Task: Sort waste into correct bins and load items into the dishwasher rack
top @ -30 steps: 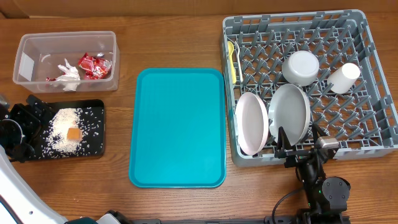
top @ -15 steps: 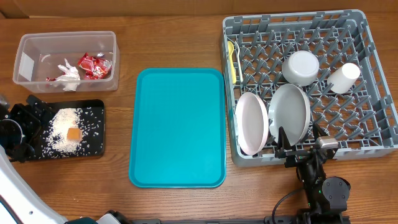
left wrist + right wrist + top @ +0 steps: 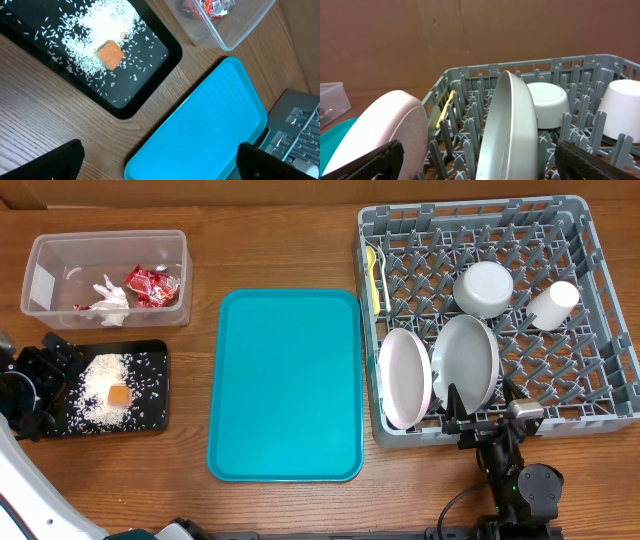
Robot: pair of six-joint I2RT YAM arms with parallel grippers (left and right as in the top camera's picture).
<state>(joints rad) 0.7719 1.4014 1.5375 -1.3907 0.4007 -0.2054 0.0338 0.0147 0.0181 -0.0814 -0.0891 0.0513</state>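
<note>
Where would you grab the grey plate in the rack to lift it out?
Pinch the top rim of the grey plate, coming straight down from above. It stands on edge among the pegs of the rack, and the white plate stands close beside it, so the sides look crowded.

wooden table (image 3: 290, 250) | on it: clear tub (image 3: 108, 236) | black tray (image 3: 155, 421) | teal tray (image 3: 285, 385) | grey rack (image 3: 460, 207)
</note>
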